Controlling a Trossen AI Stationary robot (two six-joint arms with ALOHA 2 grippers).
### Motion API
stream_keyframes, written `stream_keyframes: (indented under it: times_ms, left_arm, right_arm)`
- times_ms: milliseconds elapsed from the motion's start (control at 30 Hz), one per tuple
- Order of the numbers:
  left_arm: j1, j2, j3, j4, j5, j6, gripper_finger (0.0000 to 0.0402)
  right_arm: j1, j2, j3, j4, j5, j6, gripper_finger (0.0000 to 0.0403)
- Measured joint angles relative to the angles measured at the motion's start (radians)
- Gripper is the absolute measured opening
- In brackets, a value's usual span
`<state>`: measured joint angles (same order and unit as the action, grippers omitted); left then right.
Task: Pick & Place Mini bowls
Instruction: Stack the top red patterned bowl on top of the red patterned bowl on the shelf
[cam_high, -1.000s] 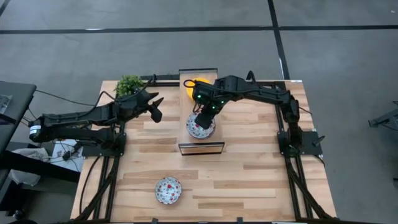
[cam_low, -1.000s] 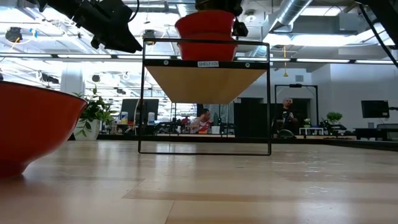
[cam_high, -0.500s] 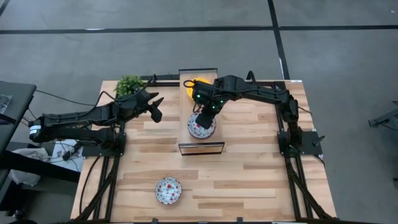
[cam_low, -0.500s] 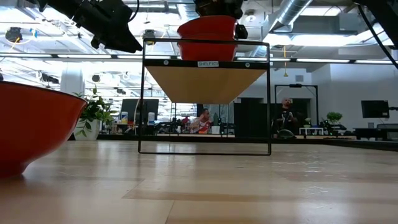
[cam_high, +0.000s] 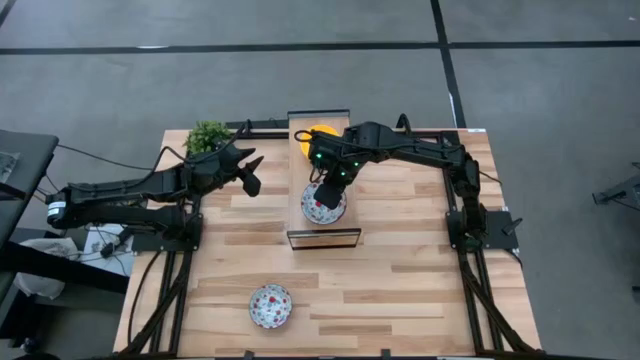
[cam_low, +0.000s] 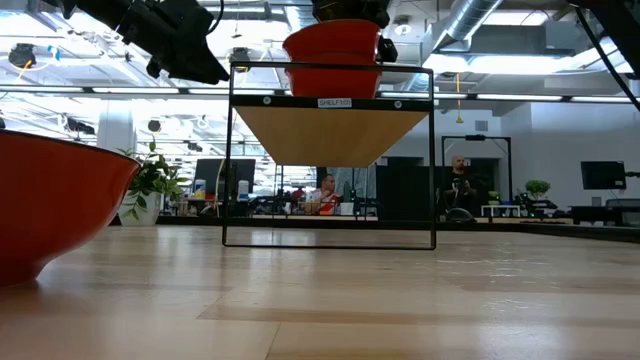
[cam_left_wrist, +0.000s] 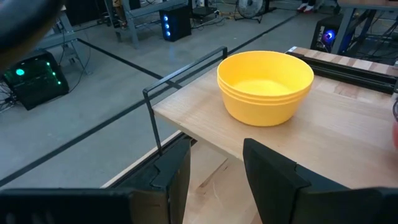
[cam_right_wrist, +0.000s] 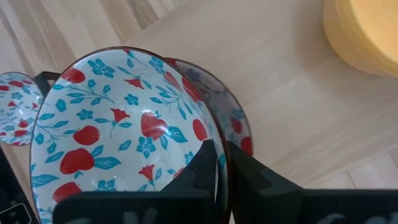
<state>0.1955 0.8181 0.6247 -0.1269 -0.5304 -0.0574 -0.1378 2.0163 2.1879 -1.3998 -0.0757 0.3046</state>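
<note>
Hidden or cut off, as I see it: yellow bowl stack (cam_high: 316, 134) half covered by right arm; near floral bowl (cam_low: 55, 205) cropped at low view's edge; lower floral bowl (cam_right_wrist: 233, 121) mostly covered by the held one.

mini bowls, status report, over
Right tool shut on floral bowl rim, over second floral bowl on shelf. Left tool open, idle by yellow stack. Nothing in the way.

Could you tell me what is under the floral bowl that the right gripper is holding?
The right gripper pinches the rim of the floral bowl. Under it sits a second floral bowl on the wooden shelf; only its rim edge shows, and the rest is covered.
</note>
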Motion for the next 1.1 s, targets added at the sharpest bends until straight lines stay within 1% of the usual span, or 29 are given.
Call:
stream_keyframes:
  times_ms: [767, 1100]
  left_arm:
    - [0.000, 0.000, 0.000, 0.016, 0.000, 0.000, 0.0147]
    - [0.000, 0.000, 0.000, 0.016, 0.000, 0.000, 0.0147]
  right_arm:
    - [0.000, 0.003, -0.021, 0.021, -0.003, -0.004, 0.0016]
    - [0.000, 0.002, -0.021, 0.024, -0.003, -0.017, 0.0066]
